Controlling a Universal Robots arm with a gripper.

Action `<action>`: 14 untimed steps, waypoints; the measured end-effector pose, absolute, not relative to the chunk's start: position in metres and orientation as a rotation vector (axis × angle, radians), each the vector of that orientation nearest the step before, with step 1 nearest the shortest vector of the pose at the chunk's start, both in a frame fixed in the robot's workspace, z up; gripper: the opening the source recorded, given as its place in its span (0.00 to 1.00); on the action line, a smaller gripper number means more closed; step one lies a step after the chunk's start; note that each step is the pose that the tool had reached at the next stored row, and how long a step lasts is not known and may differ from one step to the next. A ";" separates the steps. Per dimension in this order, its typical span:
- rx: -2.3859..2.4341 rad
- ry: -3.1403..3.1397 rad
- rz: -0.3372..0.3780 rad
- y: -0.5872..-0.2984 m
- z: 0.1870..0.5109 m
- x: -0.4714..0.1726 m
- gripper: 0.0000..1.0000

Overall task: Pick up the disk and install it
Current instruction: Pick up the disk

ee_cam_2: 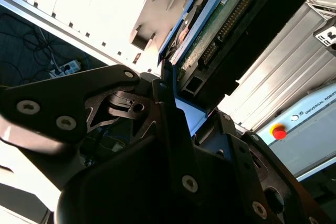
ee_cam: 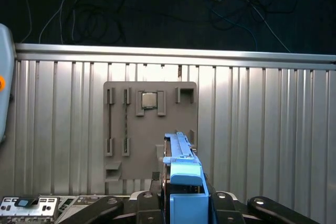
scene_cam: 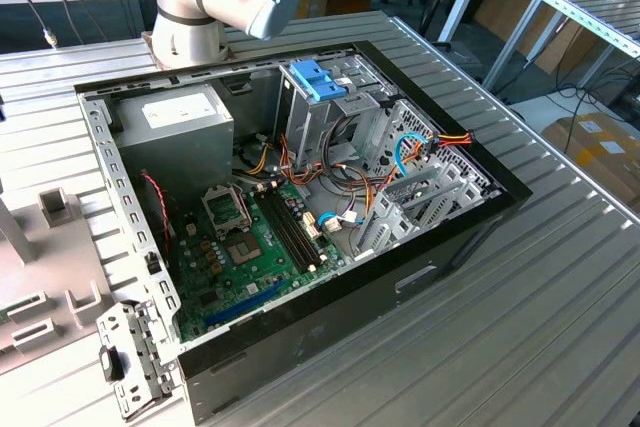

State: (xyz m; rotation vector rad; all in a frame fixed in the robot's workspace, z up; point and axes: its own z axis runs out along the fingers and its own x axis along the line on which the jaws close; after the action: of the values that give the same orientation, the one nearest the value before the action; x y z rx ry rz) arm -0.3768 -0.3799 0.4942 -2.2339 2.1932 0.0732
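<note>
First wrist view: my pincer [ee_cam: 185, 205] is closed on the disk [ee_cam: 180, 156], held on edge in its blue carrier [ee_cam: 186, 174] over the grey fixture plate [ee_cam: 118, 124] on the ribbed table [ee_cam: 262, 129]. Second wrist view shows its green circuit board [ee_cam_2: 207, 38], apparently clamped between my fingers.

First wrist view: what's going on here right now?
The arm's gripper has its jaws closed on the disk, held edge-on in its blue carrier, with the grey fixture plate and the ribbed table beyond it. The second wrist view shows the disk's green circuit board. In the exterior view the open computer case sits on the table, and the disk is not yet in it.
</note>
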 end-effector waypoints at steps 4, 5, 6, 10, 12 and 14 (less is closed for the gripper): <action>-2.234 2.193 0.073 -0.380 0.494 -0.376 0.37; -2.234 2.193 0.073 -0.380 0.494 -0.376 0.37; -2.234 2.193 0.073 -0.381 0.494 -0.376 0.37; -2.234 2.193 0.073 -0.381 0.494 -0.375 0.37; -2.234 2.193 0.073 -0.381 0.494 -0.375 0.37; -2.234 2.193 0.073 -0.382 0.494 -0.375 0.37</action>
State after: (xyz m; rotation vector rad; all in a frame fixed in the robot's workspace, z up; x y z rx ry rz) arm -0.3746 -0.3816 0.4941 -2.2340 2.1932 0.0732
